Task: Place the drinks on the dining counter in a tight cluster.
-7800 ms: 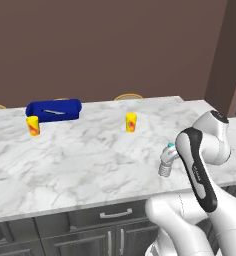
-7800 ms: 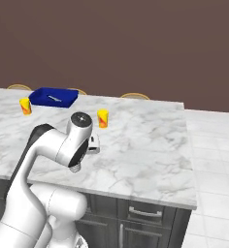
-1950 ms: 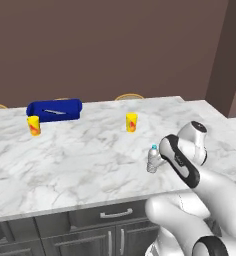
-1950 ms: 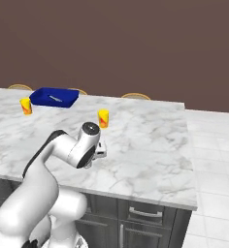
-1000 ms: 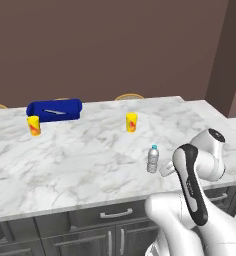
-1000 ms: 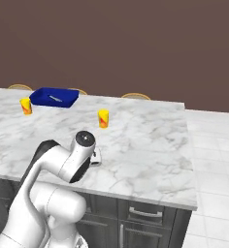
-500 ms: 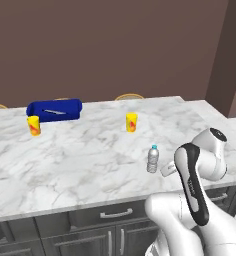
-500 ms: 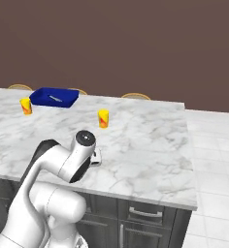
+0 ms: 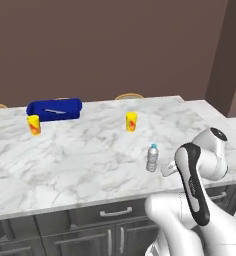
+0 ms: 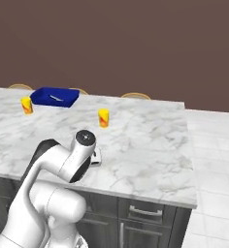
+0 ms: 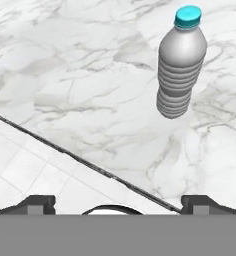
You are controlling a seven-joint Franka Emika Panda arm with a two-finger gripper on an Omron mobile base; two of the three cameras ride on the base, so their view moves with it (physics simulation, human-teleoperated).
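A small clear water bottle (image 9: 152, 158) with a blue cap stands upright on the white marble dining counter (image 9: 80, 160), near its front edge. In the hand view the bottle (image 11: 181, 65) is ahead and to the upper right, apart from my gripper (image 11: 119, 204). The two fingertips (image 11: 37, 202) stand wide apart and open, with nothing between them. In the left base view my gripper (image 9: 166, 169) hangs just right of the bottle, over the counter's front edge. My own arm mostly hides the hand in the right base view.
Two short yellow cups (image 9: 131, 121) (image 9: 34, 125) and a blue tray (image 9: 55, 109) stand toward the counter's back. Chair backs (image 10: 133, 96) rise behind it. The counter's edge (image 11: 85, 160) runs diagonally through the hand view, with tiled floor (image 10: 213, 160) beyond it.
Earlier the bottle was in my gripper; it now stands alone on the counter. My hand has drawn back to the right. Nothing has moved in the last second.
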